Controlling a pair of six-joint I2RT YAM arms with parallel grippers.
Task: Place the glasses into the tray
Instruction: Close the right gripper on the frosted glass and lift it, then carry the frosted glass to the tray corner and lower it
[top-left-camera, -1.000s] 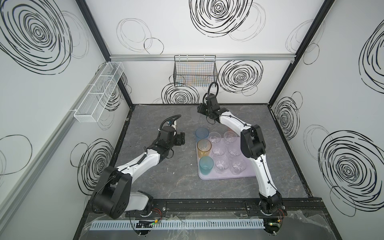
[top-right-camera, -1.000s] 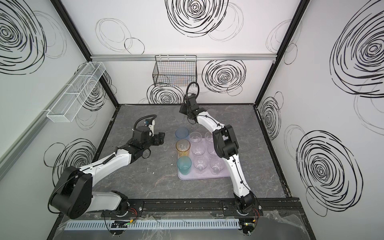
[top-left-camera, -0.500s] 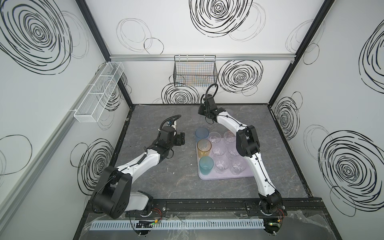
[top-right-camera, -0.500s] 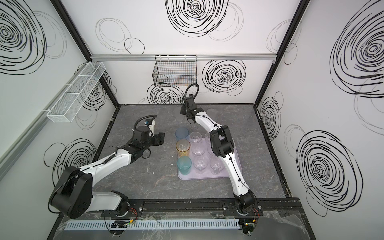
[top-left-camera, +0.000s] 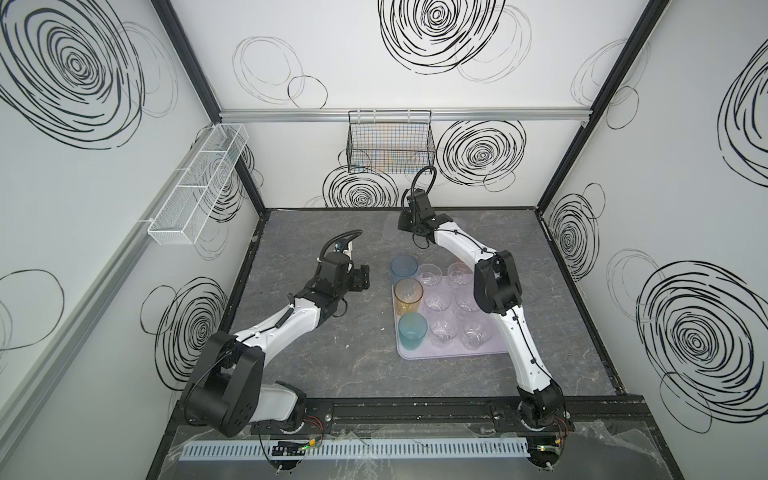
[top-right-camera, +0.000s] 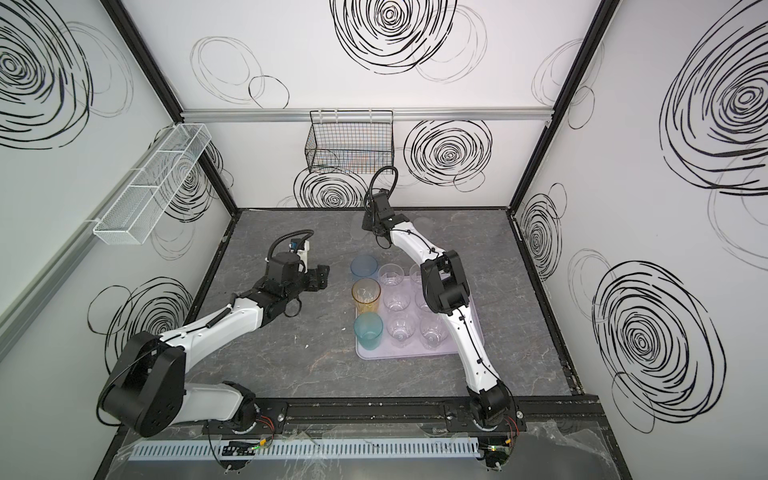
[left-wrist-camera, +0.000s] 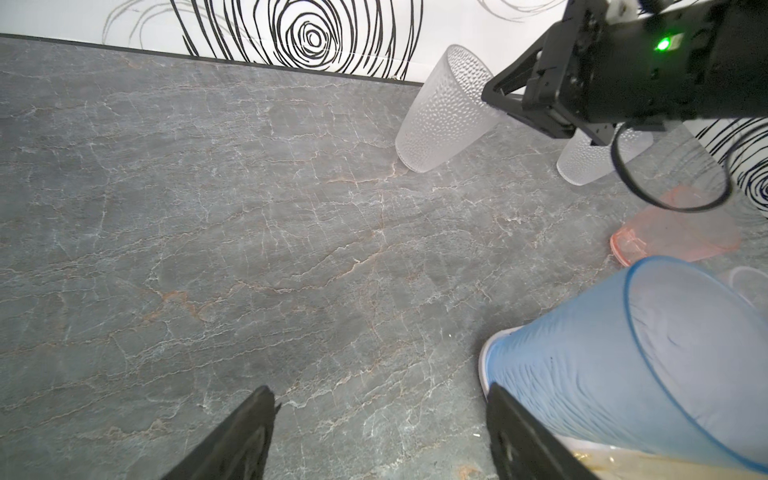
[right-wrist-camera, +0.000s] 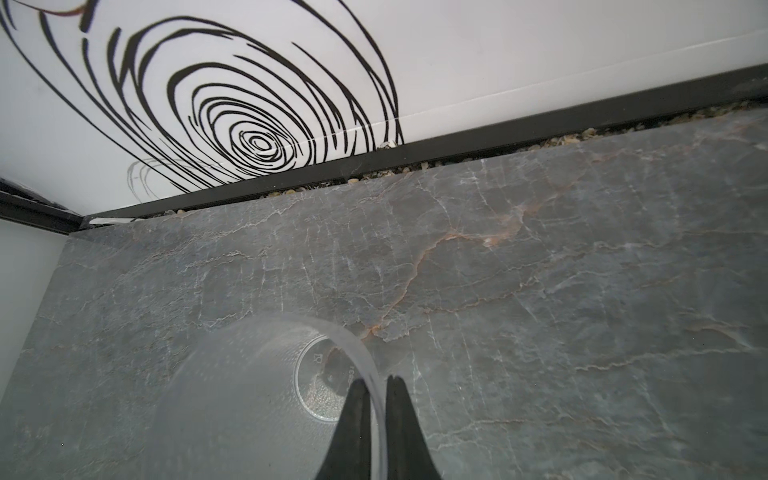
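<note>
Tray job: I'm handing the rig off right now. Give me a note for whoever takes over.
Right gripper: shut on the rim of a frosted tumbler, one finger inside. The tumbler stands at the back of the table, not yet lifted.
Left gripper: open, empty, beside the blue tumbler.
Done: the lavender tray holds the amber tumbler, the teal tumbler and six short clear glasses. The blue one stands at its far left corner.
Left: the gripped tumbler, a second frosted tumbler and a short pink glass, all on the table beyond the tray.
</note>
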